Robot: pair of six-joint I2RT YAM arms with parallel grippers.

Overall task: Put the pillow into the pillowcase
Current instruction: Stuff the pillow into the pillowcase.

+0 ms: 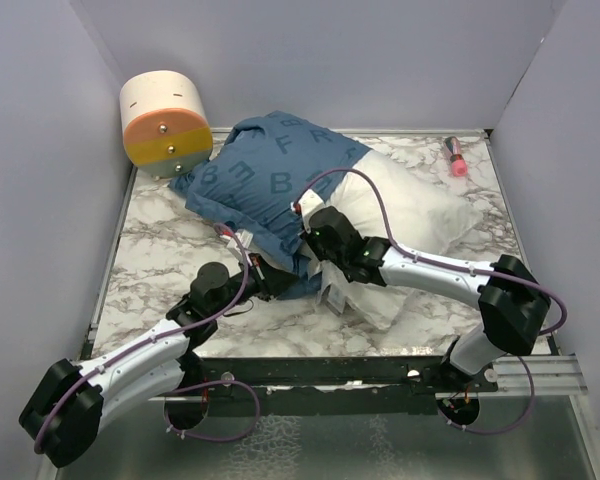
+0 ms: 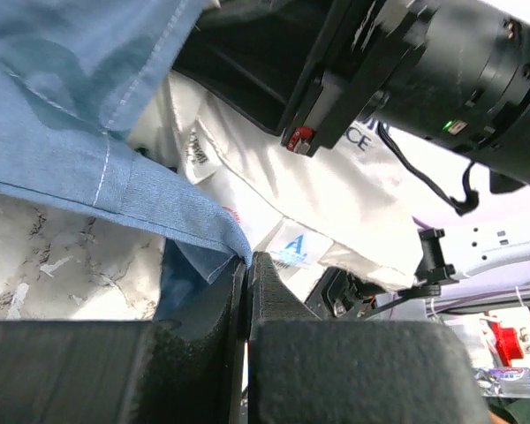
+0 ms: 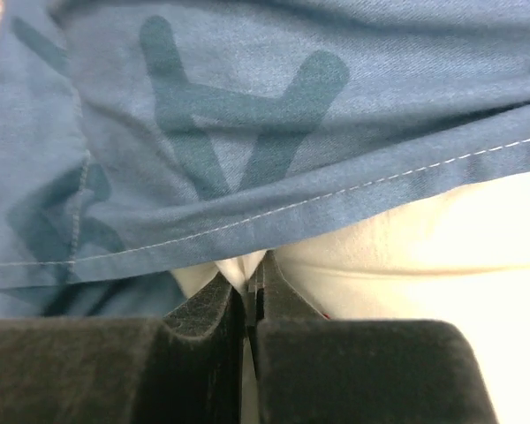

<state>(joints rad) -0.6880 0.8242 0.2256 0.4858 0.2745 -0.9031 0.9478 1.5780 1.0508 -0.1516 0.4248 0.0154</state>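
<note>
Marbled worktop [image 1: 160, 250] carries everything, with plain pale walls on three sides. The pillow [image 1: 420, 210] lies across the middle and right of it, white and plump, its far-right end bare and its left part covered. The pillowcase [image 1: 270, 170] is drawn over that left part, dark blue with printed letters, bunched up toward the far-left corner, its open hem facing me near the centre. A squat round drum [image 1: 165, 120], cream on top with orange and yellow bands, stands in the far-left corner touching the blue cloth. My left tool [image 2: 249, 261] is closed tight, fingers flat together, and a corner of the pillowcase hem runs straight into the tips, so I take it as pinched. My right tool [image 3: 250, 269] is also closed tight; the stitched blue hem lies just over its tips and a fold of white cloth sits at them, and I cannot tell which of the two it bites, if either. White sewn labels [image 1: 335, 290] hang from the pillow edge between my two tools. A small pink tube [image 1: 456, 156] lies at the far-right edge, apart from the pillow
</note>
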